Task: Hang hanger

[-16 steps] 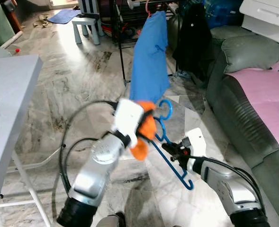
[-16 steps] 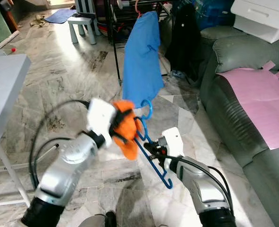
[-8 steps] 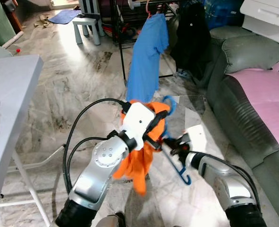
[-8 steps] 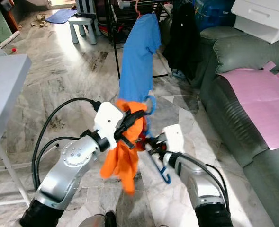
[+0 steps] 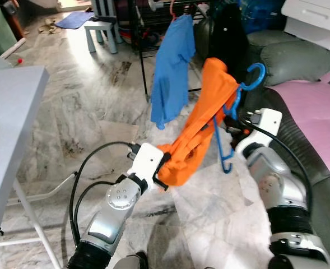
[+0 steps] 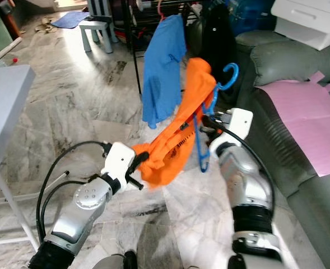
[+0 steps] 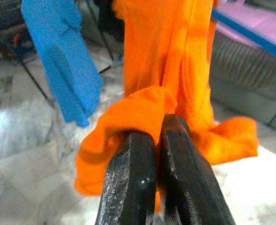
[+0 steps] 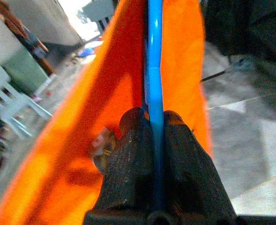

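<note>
Marble floor [image 5: 86, 101] is seen below a rack [image 5: 153, 22] with a blue shirt [image 5: 170, 73]. A blue hanger [image 5: 232, 106] is gripped by the right gripper [image 8: 152, 126], held up near the sofa [image 5: 299, 73]. Its orange shirt [image 5: 198, 129] is pinched by the left gripper [image 7: 159, 136].

No legible text, label, brand name, number or sign appears in any of the current views. The orange garment [image 6: 176, 143] carries a small dark mark on its fabric, but it is too small and blurred to read.
</note>
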`<state>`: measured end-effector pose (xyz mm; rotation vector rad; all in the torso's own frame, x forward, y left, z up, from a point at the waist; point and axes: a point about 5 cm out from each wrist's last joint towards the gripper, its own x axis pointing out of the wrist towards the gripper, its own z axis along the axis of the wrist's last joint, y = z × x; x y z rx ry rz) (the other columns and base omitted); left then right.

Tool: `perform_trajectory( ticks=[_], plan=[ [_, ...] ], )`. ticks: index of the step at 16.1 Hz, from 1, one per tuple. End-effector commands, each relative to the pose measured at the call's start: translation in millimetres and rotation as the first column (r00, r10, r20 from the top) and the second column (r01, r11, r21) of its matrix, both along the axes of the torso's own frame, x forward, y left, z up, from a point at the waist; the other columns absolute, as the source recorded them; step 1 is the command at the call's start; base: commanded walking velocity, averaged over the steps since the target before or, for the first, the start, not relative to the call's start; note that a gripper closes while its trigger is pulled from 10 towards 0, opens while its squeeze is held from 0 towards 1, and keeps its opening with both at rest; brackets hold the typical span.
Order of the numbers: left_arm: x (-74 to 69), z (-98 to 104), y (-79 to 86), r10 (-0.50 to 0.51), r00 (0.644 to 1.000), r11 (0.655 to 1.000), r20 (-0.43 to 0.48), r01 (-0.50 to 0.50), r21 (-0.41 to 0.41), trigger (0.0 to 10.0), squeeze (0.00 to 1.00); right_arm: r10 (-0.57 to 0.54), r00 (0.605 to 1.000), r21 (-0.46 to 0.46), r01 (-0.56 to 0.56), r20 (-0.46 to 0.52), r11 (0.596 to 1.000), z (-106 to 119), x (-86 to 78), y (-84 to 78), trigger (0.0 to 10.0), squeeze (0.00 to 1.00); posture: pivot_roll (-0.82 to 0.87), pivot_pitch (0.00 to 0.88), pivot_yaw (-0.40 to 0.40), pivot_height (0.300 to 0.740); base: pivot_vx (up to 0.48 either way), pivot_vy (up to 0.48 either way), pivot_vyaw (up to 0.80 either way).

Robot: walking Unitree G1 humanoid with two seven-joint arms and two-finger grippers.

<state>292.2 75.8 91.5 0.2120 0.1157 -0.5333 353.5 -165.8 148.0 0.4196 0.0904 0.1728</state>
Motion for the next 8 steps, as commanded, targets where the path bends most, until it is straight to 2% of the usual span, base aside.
perform_trajectory(
  ticks=[1, 3, 4, 5, 6, 7, 8],
  plan=[
    [-6.1, -25.0, 4.6, 0.008, 0.996, 0.997, -0.085, -0.001, 0.081, 10.0, 0.00, -0.057, 0.986, 0.080, 0.045, 0.156, 0.996, 42.8, 5.7, -3.4, 10.0, 0.00, -0.07, 0.095, 0.010, 0.740, 0.000, 0.000, 0.00],
    [-8.7, -33.1, -8.2, -0.043, 0.993, 0.994, -0.106, 0.053, 0.098, 10.0, 0.00, -0.016, 0.972, 0.141, -0.018, 0.235, 0.990, 61.8, 4.7, 17.1, 10.0, 0.00, -0.07, 0.091, 0.009, 0.740, 0.000, 0.000, 0.00],
    [-9.3, -34.3, -11.8, -0.063, 0.993, 0.992, -0.104, 0.074, 0.105, 10.0, 0.00, -0.009, 0.968, 0.152, -0.031, 0.251, 0.988, 65.8, 4.7, 21.9, 10.0, 0.00, -0.08, 0.092, 0.009, 0.740, 0.000, 0.000, 0.00],
    [-10.7, -36.2, -15.8, -0.087, 0.989, 0.989, -0.116, 0.099, 0.107, 10.0, 0.00, 0.006, 0.962, 0.117, -0.039, 0.273, 0.992, 68.4, 4.7, 27.4, 10.0, 0.00, -0.08, 0.090, 0.009, 0.740, 0.000, 0.000, 0.00],
    [-13.5, -36.0, -24.4, -0.136, 0.983, 0.985, -0.125, 0.148, 0.085, 10.0, 0.00, 0.041, 0.955, 0.018, -0.048, 0.293, 0.999, 66.9, 3.6, 38.2, 10.0, 0.00, -0.08, 0.090, 0.009, 0.740, 0.000, 0.000, 0.00],
    [-14.4, -35.1, -28.6, -0.165, 0.979, 0.981, -0.122, 0.176, 0.079, 10.0, 0.09, 0.061, 0.953, -0.010, -0.061, 0.296, 0.998, 63.8, 1.8, 43.8, 10.0, 0.00, -0.08, 0.087, 0.009, 0.740, 0.000, 0.000, 0.00],
    [-14.1, -32.3, -31.8, -0.180, 0.978, 0.980, -0.109, 0.187, 0.060, 10.0, 0.95, 0.085, 0.943, -0.081, -0.062, 0.322, 0.995, 60.6, -1.7, 50.1, 10.0, 0.00, -0.08, 0.086, 0.009, 0.740, 0.000, 0.000, 0.00]
  ],
)
